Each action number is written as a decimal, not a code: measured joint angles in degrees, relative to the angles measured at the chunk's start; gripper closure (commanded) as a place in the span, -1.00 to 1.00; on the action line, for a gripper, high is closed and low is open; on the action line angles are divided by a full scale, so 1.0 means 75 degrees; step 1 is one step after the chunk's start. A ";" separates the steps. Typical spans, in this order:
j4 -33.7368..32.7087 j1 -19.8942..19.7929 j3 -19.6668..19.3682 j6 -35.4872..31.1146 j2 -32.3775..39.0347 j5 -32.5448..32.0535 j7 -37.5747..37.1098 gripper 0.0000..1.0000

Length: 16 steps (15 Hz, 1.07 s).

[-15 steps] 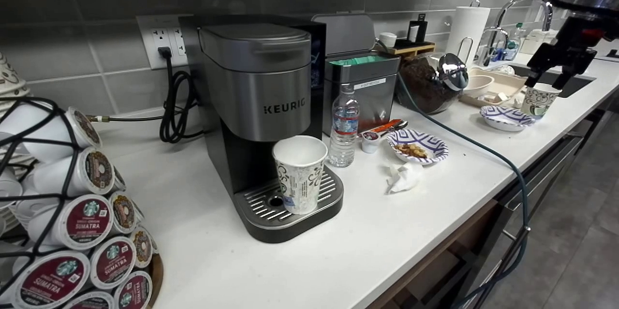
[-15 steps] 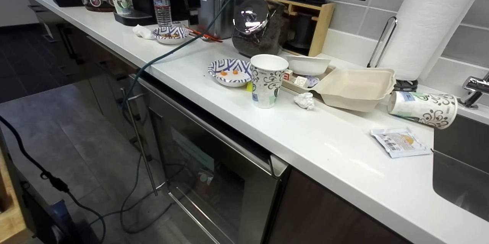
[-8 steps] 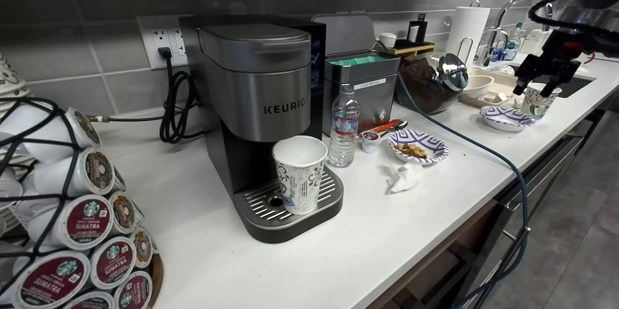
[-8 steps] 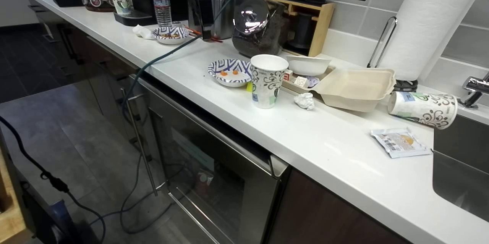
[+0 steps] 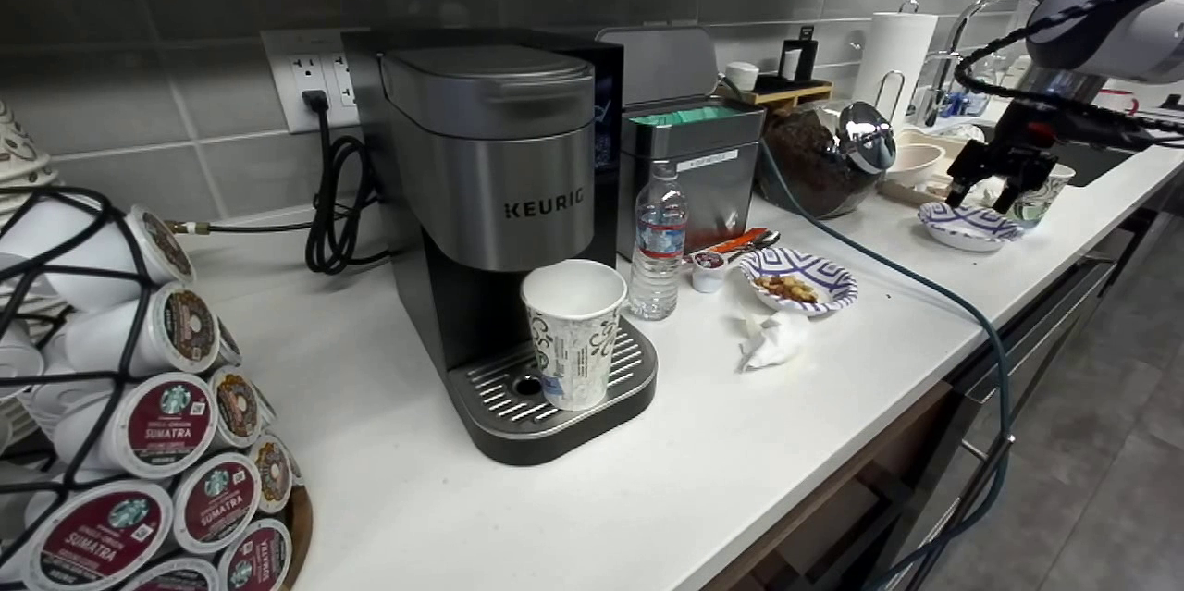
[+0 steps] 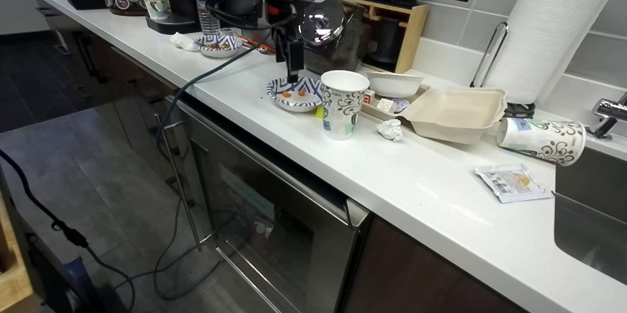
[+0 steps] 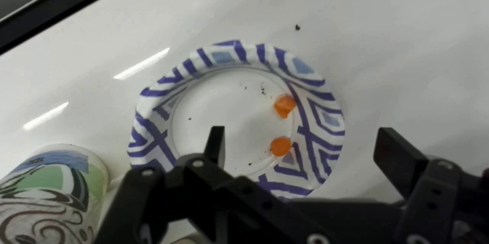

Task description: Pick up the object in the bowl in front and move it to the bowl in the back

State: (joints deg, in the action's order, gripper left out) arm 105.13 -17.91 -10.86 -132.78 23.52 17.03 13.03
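Pincer [image 7: 306,145] spread wide above patterned bowl [image 7: 225,110]; in wrist view one jaw overlaps bowl, other outside rim. Two orange pieces [image 7: 280,146] in that bowl, toward one side. Paper cup [image 6: 344,107] upright on bench [image 6: 436,176], just beside bowl. Farther along bench: second patterned bowl [image 5: 831,279] with brownish bits [image 5: 786,288], crumpled white paper [image 5: 777,339] just beside it, then water bottle [image 5: 659,244], then coffee machine [image 5: 499,184] with another cup [image 5: 575,341] on drip tray [image 5: 541,445].

The coffee maker [image 5: 504,175] reads KEURIG, pods [image 5: 168,424] SUMATRA, the arm [image 5: 1105,29] FRANK.

Bottle [image 5: 659,258] beside coffee maker [image 5: 504,161]
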 measured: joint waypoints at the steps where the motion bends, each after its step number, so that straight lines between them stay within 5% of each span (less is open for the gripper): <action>1: -0.0218 -0.0114 0.0039 0.0001 0.0155 0.0029 0.0000 -1.00; 16: -0.0766 -0.0368 0.0137 -0.0117 0.0958 -0.0147 -0.0012 -0.90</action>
State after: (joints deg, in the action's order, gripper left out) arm 99.38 -20.67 -9.83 -133.66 30.71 15.92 12.94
